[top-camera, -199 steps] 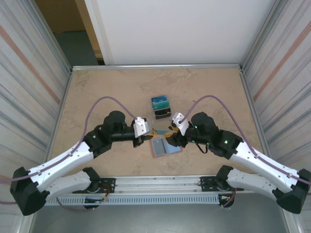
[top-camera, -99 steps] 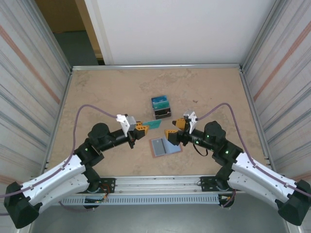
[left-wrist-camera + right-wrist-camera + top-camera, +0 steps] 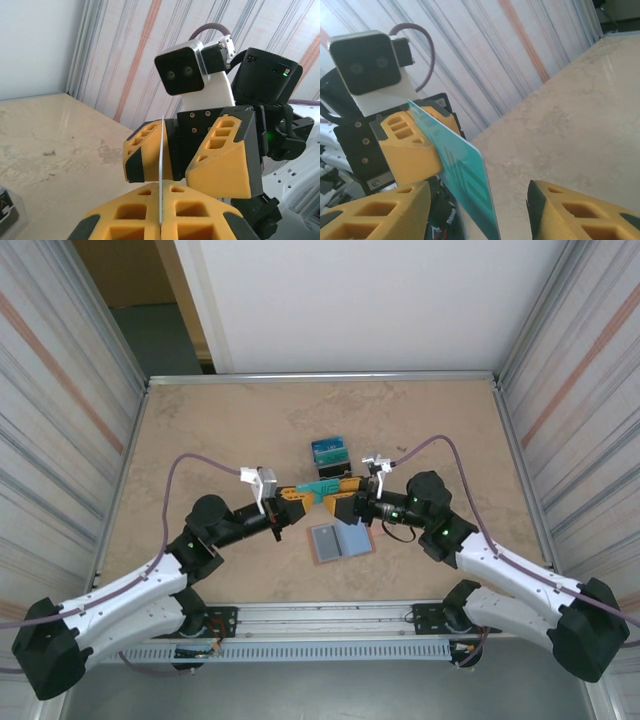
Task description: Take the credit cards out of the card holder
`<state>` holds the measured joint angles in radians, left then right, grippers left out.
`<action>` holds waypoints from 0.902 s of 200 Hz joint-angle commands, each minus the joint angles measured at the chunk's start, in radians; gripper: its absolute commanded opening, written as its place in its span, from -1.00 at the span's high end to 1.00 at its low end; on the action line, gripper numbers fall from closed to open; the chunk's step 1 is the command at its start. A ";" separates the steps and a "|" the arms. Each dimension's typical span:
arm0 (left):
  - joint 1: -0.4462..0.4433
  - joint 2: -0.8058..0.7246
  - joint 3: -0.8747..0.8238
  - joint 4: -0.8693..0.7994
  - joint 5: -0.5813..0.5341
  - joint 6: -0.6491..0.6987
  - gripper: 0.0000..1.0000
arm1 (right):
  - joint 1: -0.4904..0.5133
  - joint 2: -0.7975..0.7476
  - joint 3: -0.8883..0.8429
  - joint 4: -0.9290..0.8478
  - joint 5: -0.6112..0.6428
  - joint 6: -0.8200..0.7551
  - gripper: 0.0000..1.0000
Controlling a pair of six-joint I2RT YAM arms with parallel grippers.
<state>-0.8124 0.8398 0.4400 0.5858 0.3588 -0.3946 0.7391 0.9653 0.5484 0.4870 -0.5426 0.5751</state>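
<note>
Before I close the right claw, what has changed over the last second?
The left claw lifted away from the card holder with a teal card pinched in it. The right claw backed off, then came in open around the card's free end. The card holder and the dark stand stayed put.

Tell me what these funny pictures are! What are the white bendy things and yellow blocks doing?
Those are two robot arms bolted to a table. One picture looks down from above; the other two come from little cameras on each wrist. The yellow blocks grab things: the left fingers pinch a teal credit card, and the right fingers stand open around its far end. On the table rest the open pink card holder and a dark stand with more cards.
</note>
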 commanded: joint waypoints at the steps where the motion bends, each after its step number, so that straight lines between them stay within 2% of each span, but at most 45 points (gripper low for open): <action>1: 0.002 -0.002 -0.003 0.075 0.024 -0.030 1.00 | 0.001 0.014 0.039 0.077 -0.039 0.017 0.06; 20: 0.002 -0.002 -0.004 0.074 0.026 -0.032 1.00 | 0.001 0.016 0.038 0.090 -0.041 0.018 0.33; 54: 0.002 -0.008 -0.002 0.051 0.017 -0.031 1.00 | 0.002 -0.004 0.036 0.060 -0.029 -0.004 1.00; 61: 0.002 -0.011 0.002 0.038 0.014 -0.026 1.00 | 0.004 -0.013 0.037 0.040 -0.020 -0.012 1.00; 71: 0.002 -0.015 0.008 0.012 0.014 -0.015 0.85 | 0.003 -0.030 0.037 0.009 -0.010 -0.032 1.00; 100: 0.002 -0.048 0.067 -0.141 0.025 0.068 0.09 | 0.015 -0.096 0.050 -0.142 0.046 -0.120 1.00; 111: 0.002 -0.061 0.103 -0.230 0.024 0.117 -0.13 | 0.016 -0.120 0.062 -0.208 0.061 -0.152 1.00; 121: 0.002 -0.067 0.140 -0.318 0.014 0.162 -0.17 | 0.018 -0.138 0.071 -0.270 0.066 -0.178 1.00; 128: 0.002 -0.065 0.170 -0.388 0.007 0.196 -0.27 | 0.018 -0.151 0.078 -0.305 0.063 -0.198 1.00; 151: 0.002 -0.039 0.275 -0.579 0.043 0.309 -0.31 | 0.019 -0.181 0.103 -0.428 0.049 -0.259 1.00; 180: 0.002 0.006 0.383 -0.723 0.068 0.429 -0.30 | 0.020 -0.195 0.143 -0.554 0.018 -0.332 1.00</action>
<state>-0.8070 0.8146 0.7353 0.0643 0.3904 -0.1276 0.7525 0.7918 0.6373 0.0883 -0.5014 0.3473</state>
